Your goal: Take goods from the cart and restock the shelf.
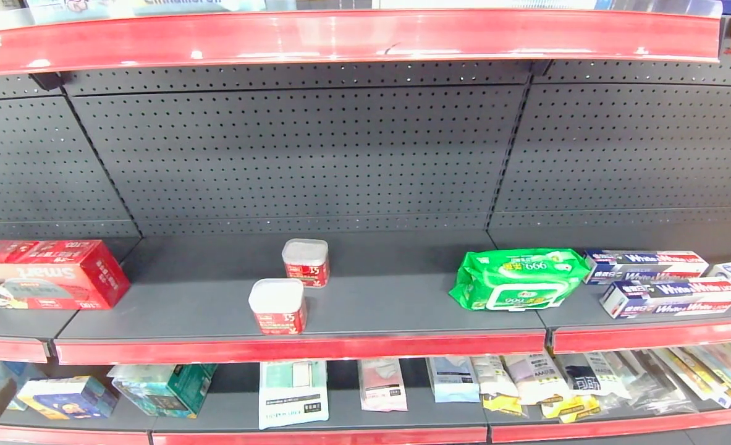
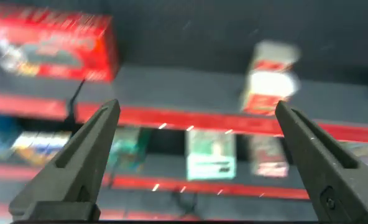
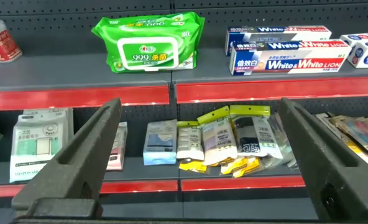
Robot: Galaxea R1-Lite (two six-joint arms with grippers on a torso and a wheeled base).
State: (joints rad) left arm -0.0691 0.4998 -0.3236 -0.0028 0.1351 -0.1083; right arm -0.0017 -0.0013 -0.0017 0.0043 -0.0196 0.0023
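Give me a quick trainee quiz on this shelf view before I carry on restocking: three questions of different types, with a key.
1. Multiple choice: on the middle shelf, what lies between the white-lidded tubs and the toothpaste boxes? A) a bottle B) the green wipes pack C) a book
2. True or false: the left pincer is shut on a tub.
3. Fill in: the number of white-lidded tubs standing on that shelf is ____.
Key: 1 B. 2 False; it is open and empty, as is the right pincer. 3 Two.
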